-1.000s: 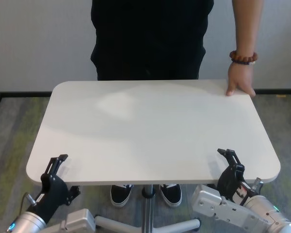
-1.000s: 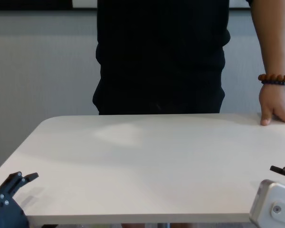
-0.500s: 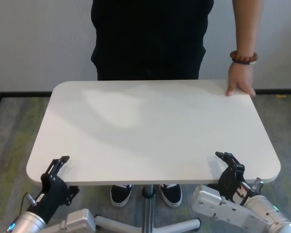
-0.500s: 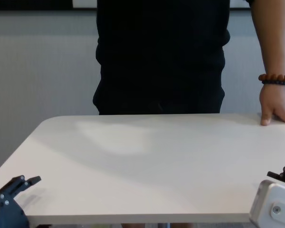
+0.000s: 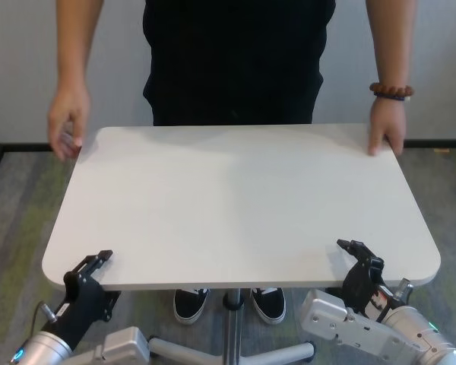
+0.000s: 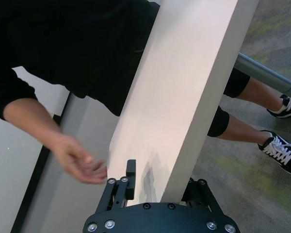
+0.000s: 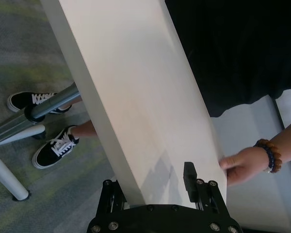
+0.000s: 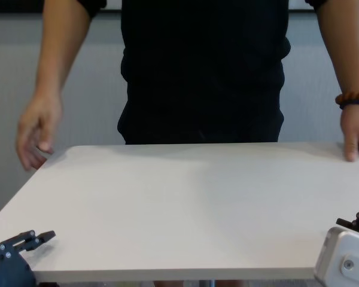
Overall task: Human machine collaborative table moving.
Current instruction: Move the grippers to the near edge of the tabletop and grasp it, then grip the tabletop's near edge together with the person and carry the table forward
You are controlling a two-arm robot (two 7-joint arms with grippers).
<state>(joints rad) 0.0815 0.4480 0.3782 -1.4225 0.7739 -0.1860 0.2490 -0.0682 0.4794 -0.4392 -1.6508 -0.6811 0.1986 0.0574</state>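
Observation:
The white table (image 5: pixel 235 198) stands before me on its pole leg (image 5: pixel 232 327). The human (image 5: pixel 235 61) in black stands at its far side. The hand with the bead bracelet (image 5: pixel 391 91) rests on the far right corner (image 5: pixel 386 135). The other hand (image 5: pixel 67 129) hovers beside the far left corner. My left gripper (image 5: pixel 99 266) straddles the near edge at the left corner, its upper finger still above the top (image 8: pixel 39 238). In the left wrist view (image 6: pixel 165 179) the edge runs between its jaws. My right gripper (image 5: pixel 351 257) clamps the near edge at the right, as its wrist view (image 7: pixel 148 182) shows.
The human's black shoes (image 5: pixel 190 304) stand under the table by the white base legs (image 5: pixel 289 353). The floor is grey-green carpet (image 5: pixel 15 228). A pale wall with a dark skirting (image 5: pixel 30 144) runs behind the human.
The human's second hand has come into view at the far left corner. The bracelet hand has slid slightly right. My left gripper's upper finger has lowered toward the tabletop.

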